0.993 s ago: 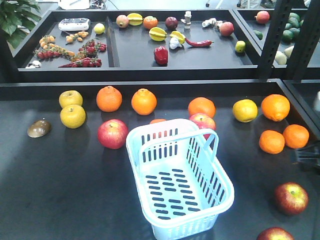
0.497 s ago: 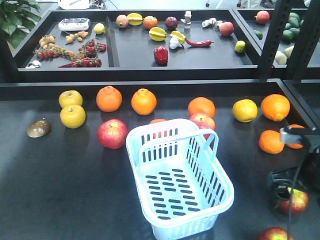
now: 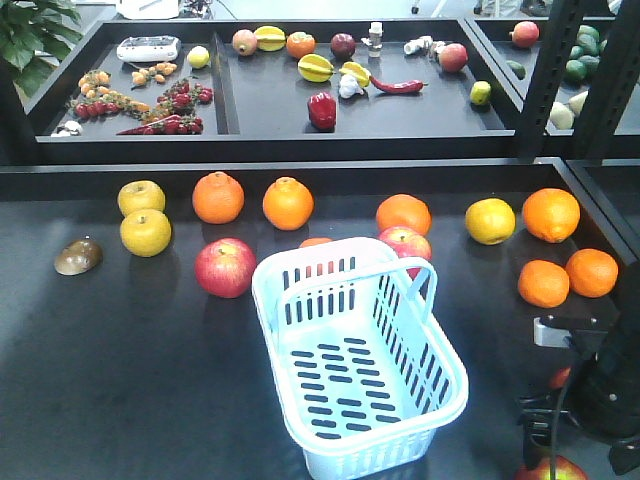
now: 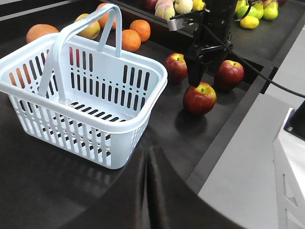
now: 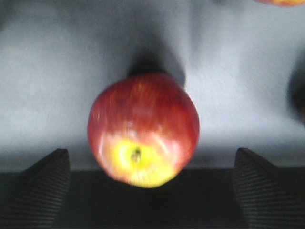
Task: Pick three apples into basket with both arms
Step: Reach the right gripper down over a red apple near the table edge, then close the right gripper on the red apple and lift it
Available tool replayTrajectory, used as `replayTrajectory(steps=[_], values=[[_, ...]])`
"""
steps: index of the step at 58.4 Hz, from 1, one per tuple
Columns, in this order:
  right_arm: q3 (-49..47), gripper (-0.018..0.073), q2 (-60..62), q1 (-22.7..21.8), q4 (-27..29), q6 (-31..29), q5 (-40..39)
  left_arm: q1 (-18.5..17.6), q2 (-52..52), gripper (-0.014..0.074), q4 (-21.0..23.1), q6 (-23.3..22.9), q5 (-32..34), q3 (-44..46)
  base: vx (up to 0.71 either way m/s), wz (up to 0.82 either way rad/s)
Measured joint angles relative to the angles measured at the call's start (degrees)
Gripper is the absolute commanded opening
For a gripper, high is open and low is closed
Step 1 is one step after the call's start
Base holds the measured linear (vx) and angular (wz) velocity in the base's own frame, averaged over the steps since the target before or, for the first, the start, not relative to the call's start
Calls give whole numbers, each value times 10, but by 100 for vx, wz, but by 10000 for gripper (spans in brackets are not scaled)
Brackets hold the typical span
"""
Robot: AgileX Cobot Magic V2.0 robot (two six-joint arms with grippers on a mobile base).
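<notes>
Hovering above an apple [image 5: 143, 129] near the basket [image 4: 71, 138], the right gripper [image 5: 150, 155] spreads wide to straddle it; the left gripper [image 4: 148, 191] idles, closed.

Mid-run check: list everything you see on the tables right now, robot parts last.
basket: one, pale blue, empty, centre of near table.
apples: five, red; one left of basket, one behind it, three to its right.
oranges: seven, orange; back row and right side.
yellow fruits: three; two far left, one right.
brown object: one, left edge.
assorted produce: mixed colours, rear trays.
plant: one, green, top-left corner.
right hand: black, open above an apple.
left hand: black, shut, beside basket.
</notes>
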State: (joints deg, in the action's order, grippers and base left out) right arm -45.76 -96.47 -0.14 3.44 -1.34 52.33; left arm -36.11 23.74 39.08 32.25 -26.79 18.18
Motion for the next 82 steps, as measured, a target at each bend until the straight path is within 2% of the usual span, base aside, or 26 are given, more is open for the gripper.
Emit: replayTrajectory(steps=[24, 44, 53, 61, 73, 77, 82], values=[[1, 633, -55, 0, 28, -13, -34, 0, 0, -6, 0, 0, 0, 0, 0, 0], [1, 620, -98, 0, 30, -18, -44, 0, 0, -6, 0, 0, 0, 0, 0, 0], [1, 579, -115, 0, 32, -18, -51, 0, 0, -6, 0, 0, 0, 0, 0, 0], [0, 438, -117, 0, 33, -20, -50, 0, 0, -6, 0, 0, 0, 0, 0, 0], [0, 77, -92, 0, 33, -25, -46, 0, 0, -6, 0, 0, 0, 0, 0, 0], [0, -17, -66, 0, 32, -26, -42, 0, 0, -6, 0, 0, 0, 0, 0, 0], [0, -11, -18, 0, 29, -27, -32, 0, 0, -6, 0, 0, 0, 0, 0, 0]])
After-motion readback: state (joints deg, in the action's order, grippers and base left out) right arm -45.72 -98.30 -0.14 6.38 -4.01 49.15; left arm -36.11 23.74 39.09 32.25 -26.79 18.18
